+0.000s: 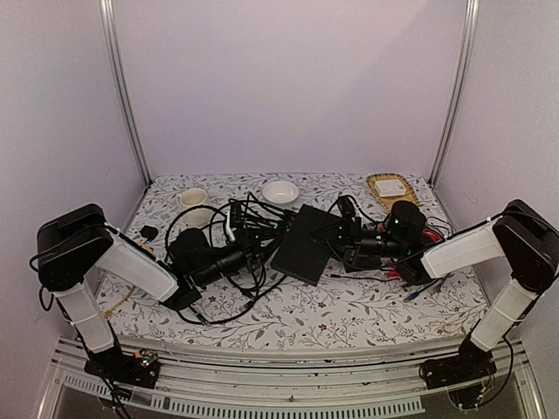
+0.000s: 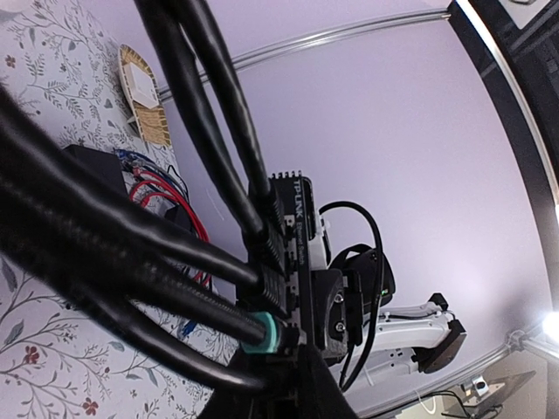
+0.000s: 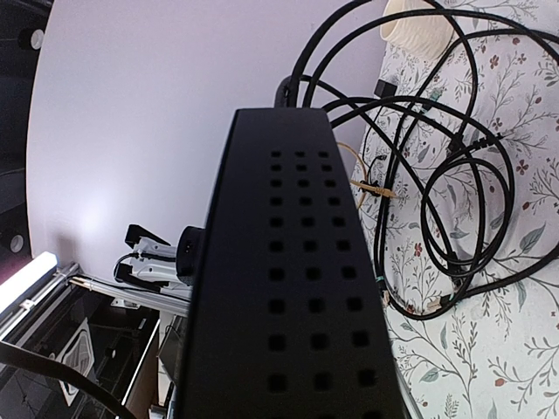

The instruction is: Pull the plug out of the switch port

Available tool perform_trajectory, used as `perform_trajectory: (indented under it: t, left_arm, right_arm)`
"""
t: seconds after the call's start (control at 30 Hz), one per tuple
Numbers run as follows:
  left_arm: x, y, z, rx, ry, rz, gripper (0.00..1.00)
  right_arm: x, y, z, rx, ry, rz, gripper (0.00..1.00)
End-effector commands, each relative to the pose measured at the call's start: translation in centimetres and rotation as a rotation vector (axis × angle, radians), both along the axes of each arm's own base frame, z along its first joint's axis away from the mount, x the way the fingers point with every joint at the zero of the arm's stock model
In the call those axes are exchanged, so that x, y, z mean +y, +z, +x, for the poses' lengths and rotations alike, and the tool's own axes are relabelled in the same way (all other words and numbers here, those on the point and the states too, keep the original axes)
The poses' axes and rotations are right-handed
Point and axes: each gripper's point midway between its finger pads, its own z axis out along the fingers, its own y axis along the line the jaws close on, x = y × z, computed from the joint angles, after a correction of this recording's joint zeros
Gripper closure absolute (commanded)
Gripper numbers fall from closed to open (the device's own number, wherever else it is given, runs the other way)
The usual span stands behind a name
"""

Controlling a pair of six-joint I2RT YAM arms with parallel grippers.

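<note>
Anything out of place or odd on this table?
Black cables lie in a tangled heap left of the switch, loops crossing each other; several run into its ports. Nothing looks spilled or broken.

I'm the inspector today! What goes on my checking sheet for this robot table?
Surface: floral tablecloth, crowded in the middle.
Job's things: black switch mid-table; cables plugged into its port edge, among them a teal plug.
Clutter: white cup, white bowl, woven basket holding something white, red wires.
Grippers: right gripper appears clamped on the switch; left gripper is at the port edge, open or shut unclear.
Cables: black cables tangled left of the switch.
Surroundings: pale walls, metal posts.
</note>
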Motion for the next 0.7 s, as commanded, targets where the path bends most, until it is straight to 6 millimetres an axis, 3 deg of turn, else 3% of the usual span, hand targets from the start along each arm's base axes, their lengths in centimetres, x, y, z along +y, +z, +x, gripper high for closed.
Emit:
perform_trajectory:
  t: [0.0, 0.67]
  left_arm:
    - [0.02, 3.35, -0.93, -0.078, -0.009, -0.054, 0.83]
    - [0.59, 2.97, -1.07, -0.055, 0.001, -0.060, 0.91]
  right_arm:
    - [0.47, 2.52, -0.06, -0.079, 0.008, 0.056, 0.98]
    - [0.64, 2.26, 0.30, -0.072, 0.003, 0.065, 0.98]
